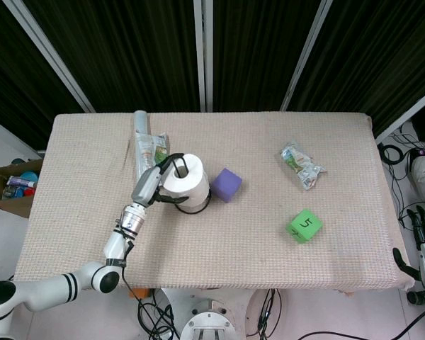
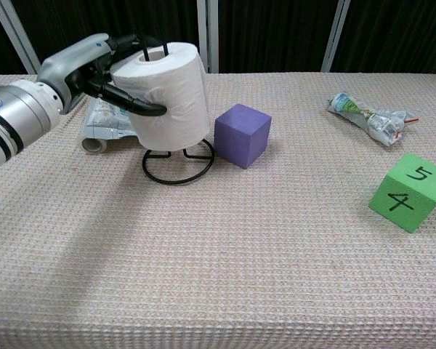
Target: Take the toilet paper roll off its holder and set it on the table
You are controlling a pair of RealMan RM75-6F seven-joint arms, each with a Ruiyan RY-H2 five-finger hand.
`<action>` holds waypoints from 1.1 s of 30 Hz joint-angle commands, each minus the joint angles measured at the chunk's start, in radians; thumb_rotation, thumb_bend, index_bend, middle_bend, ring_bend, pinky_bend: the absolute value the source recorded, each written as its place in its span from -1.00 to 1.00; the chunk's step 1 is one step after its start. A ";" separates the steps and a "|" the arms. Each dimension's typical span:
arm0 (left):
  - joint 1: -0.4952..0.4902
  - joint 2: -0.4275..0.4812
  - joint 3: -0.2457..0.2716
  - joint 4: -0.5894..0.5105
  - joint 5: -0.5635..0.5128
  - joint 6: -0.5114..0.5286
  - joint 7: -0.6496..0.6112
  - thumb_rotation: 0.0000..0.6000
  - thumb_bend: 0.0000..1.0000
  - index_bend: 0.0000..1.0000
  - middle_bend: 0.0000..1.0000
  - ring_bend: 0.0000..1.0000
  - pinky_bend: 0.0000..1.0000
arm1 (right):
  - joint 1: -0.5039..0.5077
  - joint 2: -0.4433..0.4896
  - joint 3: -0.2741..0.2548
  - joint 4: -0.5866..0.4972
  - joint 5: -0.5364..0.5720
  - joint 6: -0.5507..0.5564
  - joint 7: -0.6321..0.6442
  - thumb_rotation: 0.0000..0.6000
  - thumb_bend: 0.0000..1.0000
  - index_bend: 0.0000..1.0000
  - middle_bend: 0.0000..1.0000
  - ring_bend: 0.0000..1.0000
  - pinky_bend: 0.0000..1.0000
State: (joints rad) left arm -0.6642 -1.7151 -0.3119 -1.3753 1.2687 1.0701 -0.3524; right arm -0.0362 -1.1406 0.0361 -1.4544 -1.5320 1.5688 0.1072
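Note:
My left hand (image 2: pixel 87 69) (image 1: pixel 150 185) grips the white toilet paper roll (image 2: pixel 171 94) (image 1: pixel 184 183) from its left side, fingers wrapped round it. The roll hangs lifted above the black wire holder, whose ring base (image 2: pixel 178 164) (image 1: pixel 194 208) lies bare on the cloth. The holder's thin upright rods still pass through the roll's core and stick out at the top. The fingers and silver back of my right hand (image 1: pixel 423 241) show, hanging past the table's right edge with nothing in them.
A purple cube (image 2: pixel 241 135) stands just right of the holder, close to the roll. A clear packet and tube (image 2: pixel 102 123) lie behind my left hand. A crumpled wrapper (image 2: pixel 369 115) and a green numbered cube (image 2: pixel 410 190) sit at the right.

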 commanded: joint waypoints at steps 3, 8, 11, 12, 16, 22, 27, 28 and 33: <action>0.005 0.127 -0.097 -0.198 -0.021 0.045 0.036 1.00 -0.65 -0.63 -0.17 -0.39 -0.49 | 0.000 0.001 -0.001 -0.005 -0.008 0.005 0.004 1.00 -0.41 -1.00 -1.00 -1.00 -1.00; 0.021 0.272 -0.199 -0.432 -0.075 0.080 0.102 1.00 -0.65 -0.63 -0.17 -0.39 -0.49 | 0.001 -0.002 -0.002 0.001 -0.005 -0.001 0.013 1.00 -0.41 -1.00 -1.00 -1.00 -1.00; 0.047 0.364 -0.252 -0.567 -0.105 0.107 0.124 1.00 -0.65 -0.64 -0.17 -0.39 -0.49 | 0.002 -0.002 0.000 0.003 -0.006 0.001 0.016 1.00 -0.41 -1.00 -1.00 -1.00 -1.00; 0.058 0.391 -0.263 -0.598 -0.108 0.119 0.133 1.00 -0.65 -0.64 -0.18 -0.39 -0.49 | 0.002 -0.003 0.000 0.003 -0.007 0.002 0.016 1.00 -0.41 -1.00 -1.00 -1.00 -1.00; 0.135 0.501 -0.245 -0.684 -0.084 0.173 0.178 1.00 -0.65 -0.64 -0.18 -0.39 -0.49 | 0.001 -0.009 -0.004 0.009 -0.010 0.001 0.018 1.00 -0.41 -1.00 -1.00 -1.00 -1.00; 0.280 0.549 -0.022 -0.608 0.134 0.238 0.160 1.00 -0.65 -0.62 -0.18 -0.39 -0.49 | 0.003 -0.021 -0.005 0.021 -0.009 -0.005 0.016 1.00 -0.41 -1.00 -1.00 -1.00 -1.00; 0.345 0.454 0.162 -0.400 0.290 0.278 0.115 1.00 -0.66 -0.61 -0.18 -0.39 -0.49 | 0.005 -0.024 -0.008 0.016 -0.013 -0.007 0.000 1.00 -0.40 -1.00 -1.00 -1.00 -1.00; 0.353 0.421 0.196 -0.343 0.312 0.280 0.107 1.00 -0.65 -0.60 -0.17 -0.39 -0.49 | 0.006 -0.024 -0.008 0.014 -0.013 -0.009 -0.004 1.00 -0.40 -1.00 -1.00 -1.00 -1.00; 0.367 0.292 0.280 -0.157 0.336 0.258 0.086 1.00 -0.65 -0.65 -0.18 -0.39 -0.49 | 0.007 -0.027 -0.008 0.011 -0.004 -0.018 -0.015 1.00 -0.41 -1.00 -1.00 -1.00 -1.00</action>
State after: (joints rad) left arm -0.3301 -1.3281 -0.1037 -1.6523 1.5543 1.3251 -0.2396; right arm -0.0293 -1.1670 0.0280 -1.4431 -1.5368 1.5514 0.0934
